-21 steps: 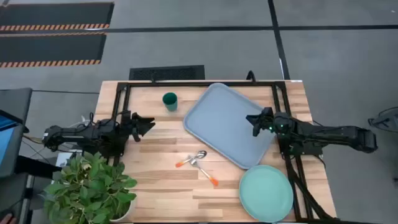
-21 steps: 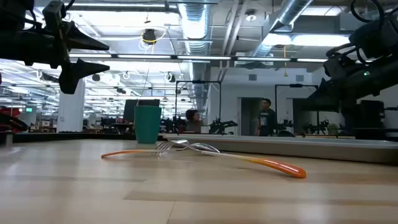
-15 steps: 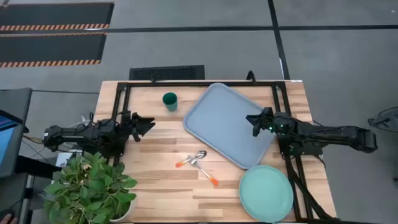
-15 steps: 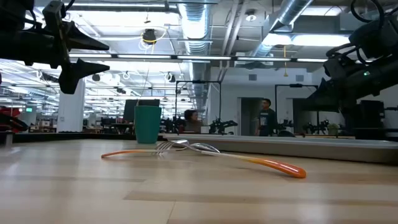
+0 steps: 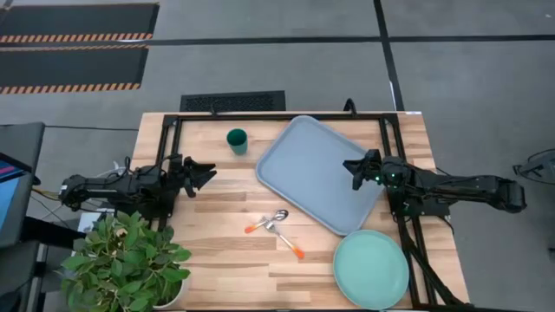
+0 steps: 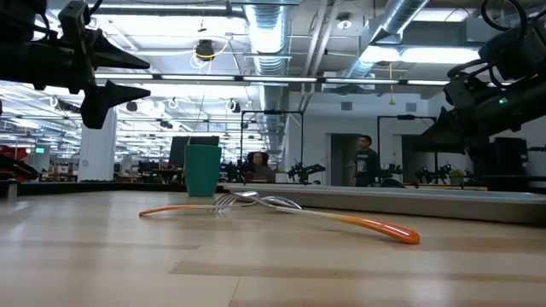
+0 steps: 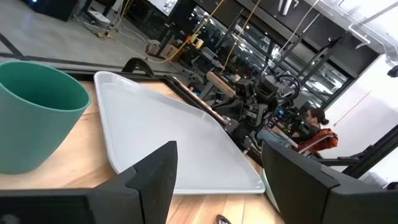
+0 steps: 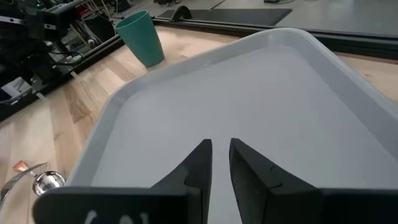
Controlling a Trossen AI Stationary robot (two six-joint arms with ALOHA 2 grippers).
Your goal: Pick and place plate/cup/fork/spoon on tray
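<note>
Closest to the front edge sits the plate (image 5: 371, 269), bare on the wood, with the fork (image 5: 286, 240) and spoon (image 5: 267, 221) crossed mid-table. Behind them the tray (image 5: 317, 173) lies at an angle, nothing on it, and the right gripper (image 5: 354, 172) hangs over it, fingers nearly together and holding nothing. The left gripper (image 5: 206, 174) hovers spread wide and empty at the left, and the cup (image 5: 237, 141) stands upright at the back.

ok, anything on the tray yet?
Nothing lies on the tray; its surface shows bare. The right tool hovers over its right edge, empty and hiding a small patch. Plate, cup, fork and spoon sit on the table.
</note>
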